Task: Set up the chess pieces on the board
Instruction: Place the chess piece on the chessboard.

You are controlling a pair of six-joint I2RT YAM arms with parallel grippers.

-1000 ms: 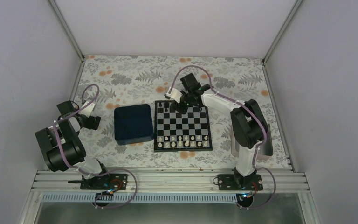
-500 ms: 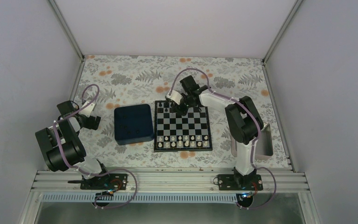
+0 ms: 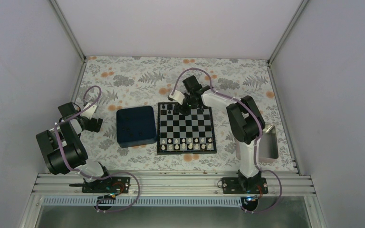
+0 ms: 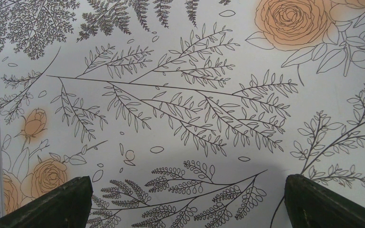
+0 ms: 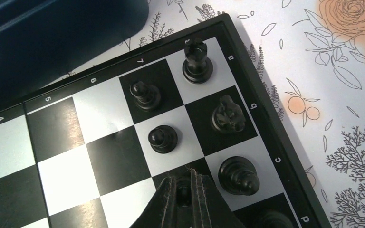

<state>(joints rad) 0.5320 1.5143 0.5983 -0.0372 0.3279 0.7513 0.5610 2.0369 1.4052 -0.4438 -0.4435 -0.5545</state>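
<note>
1. Overhead, shows the board in mid frame on a floral cloth, with a blue tray just left of it and a silver tray at right.
2. Likewise places the right gripper over the board's upper left corner, the arm reaching up from its base at lower right.
3. From the right wrist, finds the fingers at bottom centre, almost together and clamped on a pawn over a dark square; cannot tell whether it touches the square.
4. Around them, counts five black pieces standing upright, one to a square, in the two rows by the lettered edge at upper right; cuts off a sixth at the bottom edge.
5. Along the board's lower edge overhead, lines up white pieces in two rows.
6. From the left wrist, looks down on bare cloth, with the left gripper spread wide, one finger in each lower corner.
7. Overhead, keeps that arm folded at mid left, well apart from the board.
</note>
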